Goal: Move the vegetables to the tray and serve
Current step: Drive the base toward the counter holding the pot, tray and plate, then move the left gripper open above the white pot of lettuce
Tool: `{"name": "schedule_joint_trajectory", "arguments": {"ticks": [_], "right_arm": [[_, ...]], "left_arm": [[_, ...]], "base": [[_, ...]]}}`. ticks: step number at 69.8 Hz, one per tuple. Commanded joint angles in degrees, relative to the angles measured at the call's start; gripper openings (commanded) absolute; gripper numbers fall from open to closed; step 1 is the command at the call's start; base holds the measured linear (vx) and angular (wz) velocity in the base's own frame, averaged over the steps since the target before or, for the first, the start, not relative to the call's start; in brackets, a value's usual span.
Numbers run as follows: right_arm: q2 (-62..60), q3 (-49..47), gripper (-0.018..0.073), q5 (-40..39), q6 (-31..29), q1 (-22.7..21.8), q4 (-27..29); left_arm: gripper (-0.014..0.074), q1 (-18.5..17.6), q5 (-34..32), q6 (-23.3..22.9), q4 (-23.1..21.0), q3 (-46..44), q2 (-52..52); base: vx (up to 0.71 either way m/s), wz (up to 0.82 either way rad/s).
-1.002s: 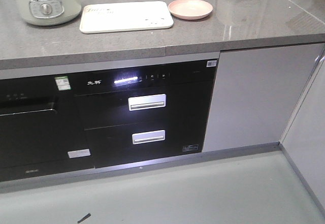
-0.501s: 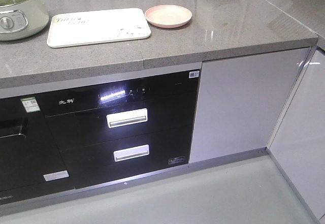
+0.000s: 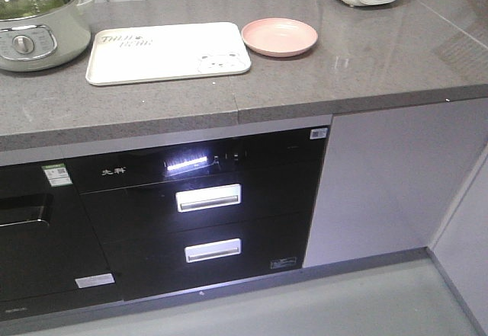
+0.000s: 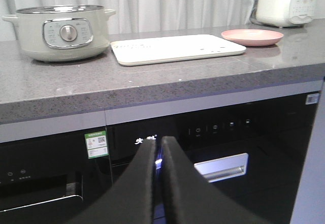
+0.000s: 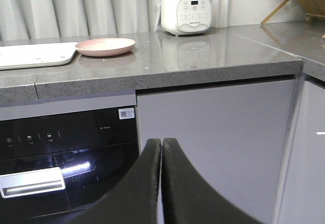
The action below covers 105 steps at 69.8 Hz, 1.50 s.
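The vegetables show you only a dark-green mass inside the pot. Your left gripper and right gripper are pressed together, empty.

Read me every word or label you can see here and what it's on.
Nothing can be read for certain.
Tray: grey lettering, blurred.
Black appliance panel: white brand characters, blurred.
Green sticker: print too small.
White code sticker: too small.
White cooker: button labels too small.

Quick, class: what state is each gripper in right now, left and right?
Left gripper: closed, holding nothing.
Right gripper: closed, holding nothing.
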Motion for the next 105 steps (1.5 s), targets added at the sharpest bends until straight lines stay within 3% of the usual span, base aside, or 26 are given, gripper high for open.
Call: {"name": "schedule_joint_trajectory", "arguments": {"ticks": [1,105], "right_arm": [[-0.3,0.9,-0.0006,-4.2,-0.1,-0.1,-0.5],[-0.3,0.9,-0.0006,-4.2,-0.1,-0.1,-0.5]], "left_arm": [[-0.0006,0.1,-4.3,-0.5,-0.5,1.6,-0.8],[-0.0006,-0.1,-4.3,-0.5,-0.5,1.6,-0.8]], "base": [[0.16,0.17],[0.17,0.12]]}}
